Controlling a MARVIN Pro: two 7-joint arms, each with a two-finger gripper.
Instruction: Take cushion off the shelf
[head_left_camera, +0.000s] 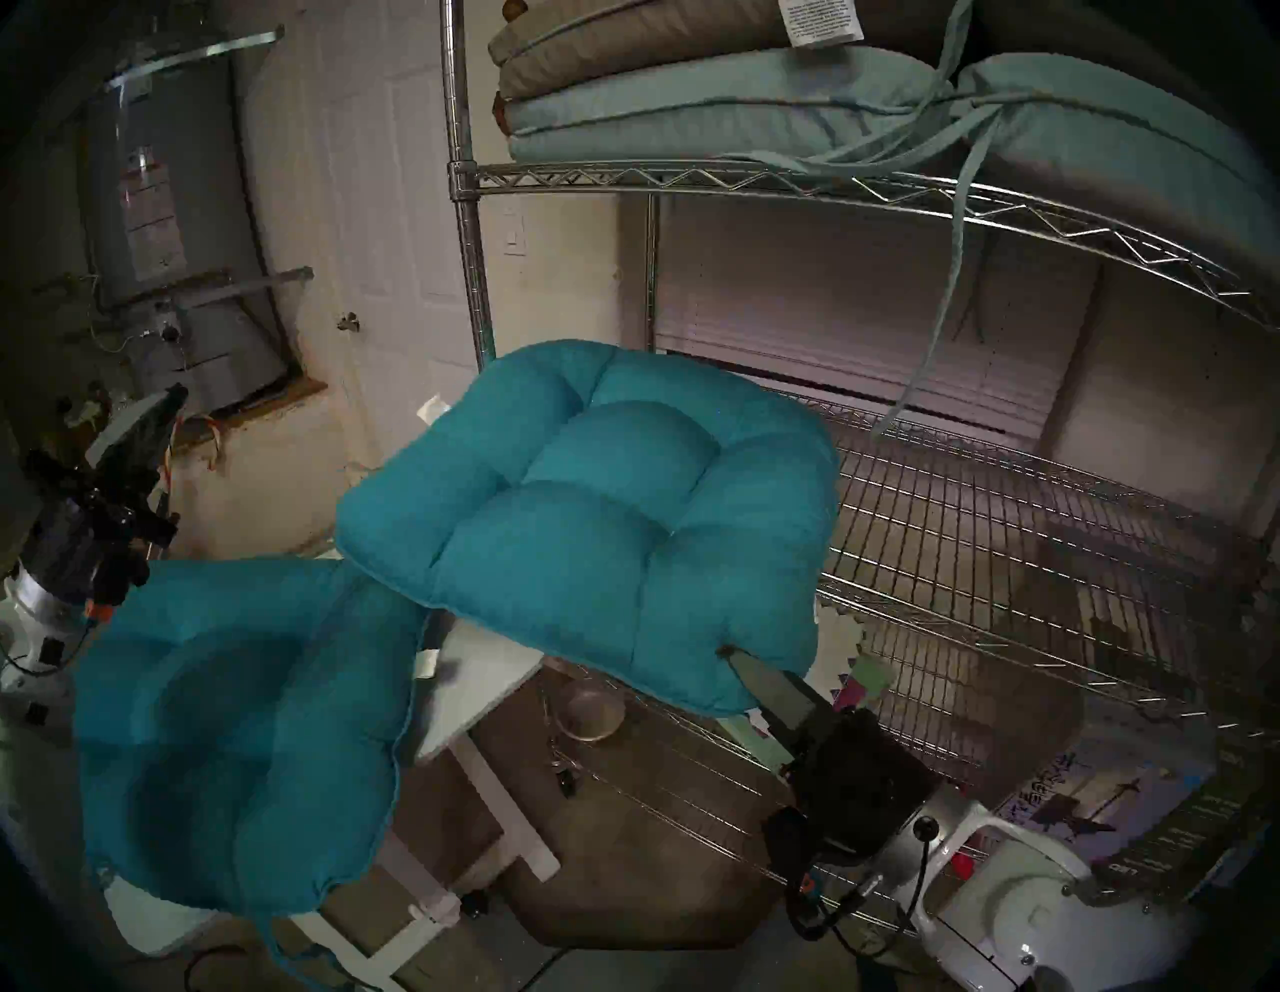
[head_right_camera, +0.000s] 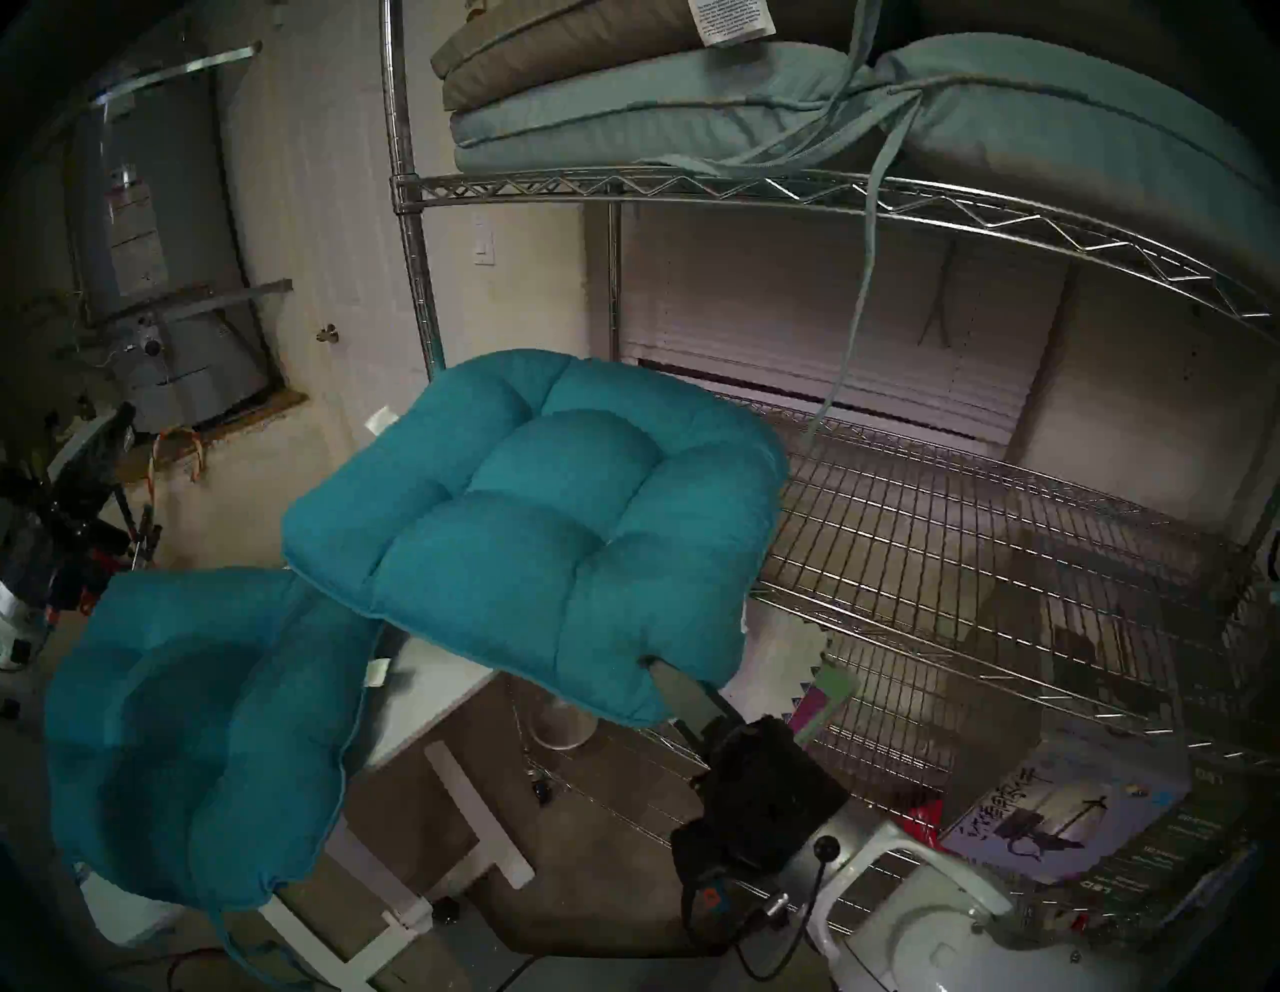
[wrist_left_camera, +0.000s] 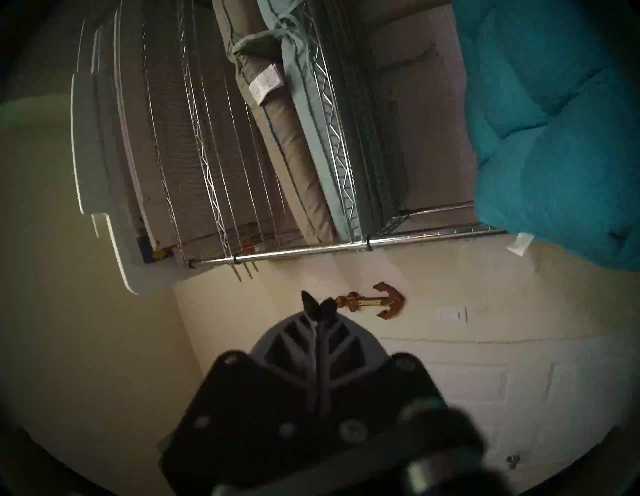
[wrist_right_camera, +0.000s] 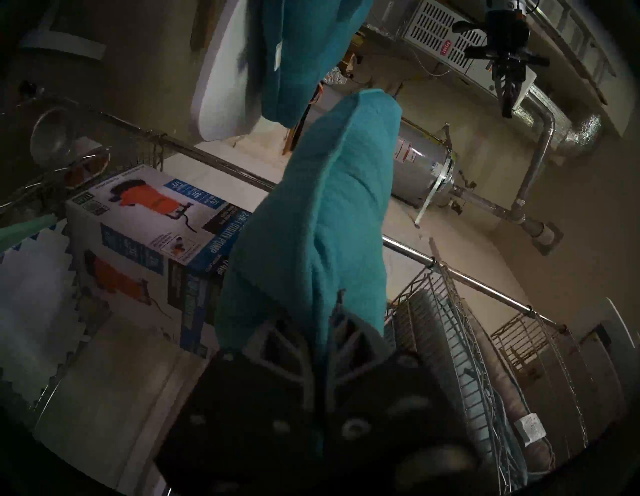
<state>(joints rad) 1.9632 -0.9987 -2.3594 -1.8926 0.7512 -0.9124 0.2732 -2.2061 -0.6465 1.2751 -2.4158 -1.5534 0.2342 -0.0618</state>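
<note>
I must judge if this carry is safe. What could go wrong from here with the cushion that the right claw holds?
1. The right claw pinches only one corner of the teal cushion; it may slip or sag.
2. Its far edge is held clear of the second teal cushion on the small white table but could drag it off if they touch.

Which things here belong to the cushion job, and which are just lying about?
Job: teal cushion pinched by right gripper; wire shelf; left gripper, shut, empty.
Lying about: second teal cushion on white table; stacked cushions; pump box; water heater.
</note>
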